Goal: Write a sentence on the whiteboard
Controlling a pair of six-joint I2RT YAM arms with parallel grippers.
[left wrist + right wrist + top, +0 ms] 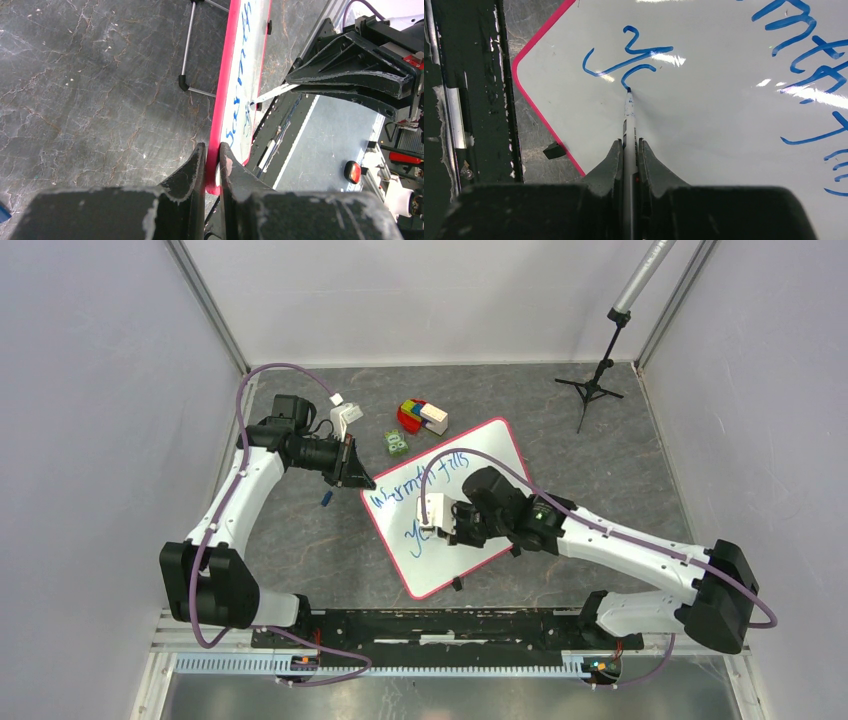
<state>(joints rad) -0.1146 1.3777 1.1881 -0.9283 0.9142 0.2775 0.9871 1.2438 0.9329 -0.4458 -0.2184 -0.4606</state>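
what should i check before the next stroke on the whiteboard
1. Marker clamped in right pincer: ok.
2. Marker tip touching the whiteboard: ok, it sits at the end of the last blue stroke.
3. Left pincer shut on the board's pink rim: ok.
4. Sentence ink solid and readable: ok.
5. Bare board beside the tip for more letters: ok.
6. How hard the tip presses: cannot tell.

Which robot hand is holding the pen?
The right gripper: the pen is clamped in it, tip on the whiteboard. The left gripper pinches the whiteboard's pink edge instead.
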